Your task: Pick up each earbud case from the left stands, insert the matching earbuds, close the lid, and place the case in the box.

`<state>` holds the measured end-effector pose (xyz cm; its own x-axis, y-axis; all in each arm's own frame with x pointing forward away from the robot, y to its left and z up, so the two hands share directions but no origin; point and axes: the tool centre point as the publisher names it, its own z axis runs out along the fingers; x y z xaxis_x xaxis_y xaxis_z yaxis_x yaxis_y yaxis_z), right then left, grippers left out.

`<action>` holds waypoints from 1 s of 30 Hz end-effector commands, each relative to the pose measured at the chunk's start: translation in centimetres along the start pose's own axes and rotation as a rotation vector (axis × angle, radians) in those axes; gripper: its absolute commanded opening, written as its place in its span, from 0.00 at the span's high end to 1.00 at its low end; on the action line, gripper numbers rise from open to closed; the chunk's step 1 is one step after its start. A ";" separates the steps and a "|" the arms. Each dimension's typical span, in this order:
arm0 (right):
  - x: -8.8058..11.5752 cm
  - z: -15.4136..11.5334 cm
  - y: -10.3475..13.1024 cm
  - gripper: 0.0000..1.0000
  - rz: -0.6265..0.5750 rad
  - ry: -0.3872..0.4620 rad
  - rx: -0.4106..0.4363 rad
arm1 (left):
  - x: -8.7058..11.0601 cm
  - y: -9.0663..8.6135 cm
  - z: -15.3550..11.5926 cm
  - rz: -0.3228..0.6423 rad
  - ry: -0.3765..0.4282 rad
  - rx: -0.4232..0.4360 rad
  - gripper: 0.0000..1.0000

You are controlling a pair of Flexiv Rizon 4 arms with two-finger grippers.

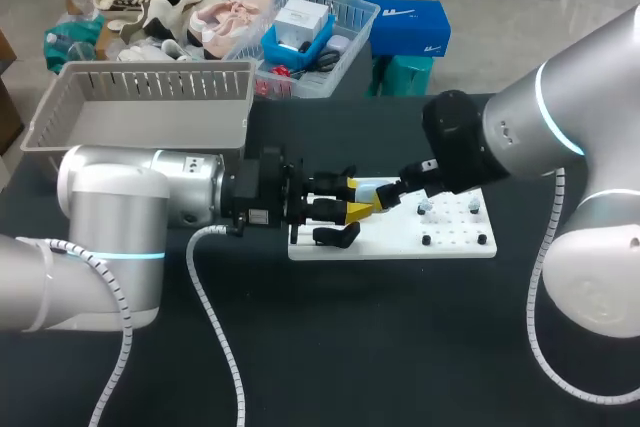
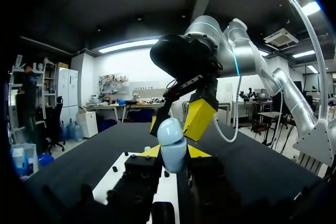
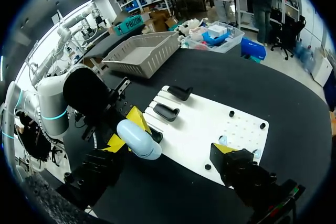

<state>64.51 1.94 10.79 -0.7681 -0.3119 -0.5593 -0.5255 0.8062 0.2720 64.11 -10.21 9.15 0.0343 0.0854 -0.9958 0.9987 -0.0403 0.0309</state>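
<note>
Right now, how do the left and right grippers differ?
The left gripper is shut on the blue case; the right gripper is open and holds nothing. The left gripper's fingers stand close together; the right gripper's are spread wide. Both have yellow tips and meet over the white board.

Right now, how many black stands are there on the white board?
3 black stands: two free toward the grey basket, a third partly behind the light blue case. Others may be hidden.
</note>
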 end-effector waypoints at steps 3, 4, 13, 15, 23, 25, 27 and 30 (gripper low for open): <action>-0.8 -1.0 0.3 0.00 -0.003 -0.011 0.025 | 0.1 0.0 0.1 0.001 -0.001 0.001 1.00; -1.0 -1.1 0.3 0.00 -0.005 -0.013 0.026 | 0.1 0.0 0.1 0.001 -0.001 0.001 1.00; -1.2 -3.2 0.5 0.00 -0.081 -0.033 0.104 | 0.1 0.0 0.1 0.001 -0.001 0.001 1.00; -0.7 -3.7 0.2 0.00 -0.106 -0.020 0.145 | 0.1 0.0 0.1 0.001 -0.001 0.001 1.00; 1.8 -5.4 -2.2 0.00 -0.189 0.043 0.359 | 0.1 0.0 0.1 0.001 -0.001 0.001 1.00; 2.5 -5.5 -3.0 0.00 -0.185 0.065 0.389 | 0.1 0.0 0.1 0.001 -0.001 0.001 1.00; 3.1 -5.5 -4.0 0.00 -0.187 0.090 0.427 | 0.1 0.0 0.1 0.001 -0.001 0.001 1.00; 3.8 -5.3 -5.0 0.00 -0.178 0.113 0.464 | 0.1 0.0 0.1 0.001 -0.001 0.001 1.00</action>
<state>62.82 -5.62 11.73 -0.7347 -0.5007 -0.4578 -0.5598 0.8286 -0.0077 64.03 -10.24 9.09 0.0340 0.0856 -0.9958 0.9987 -0.0414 0.0305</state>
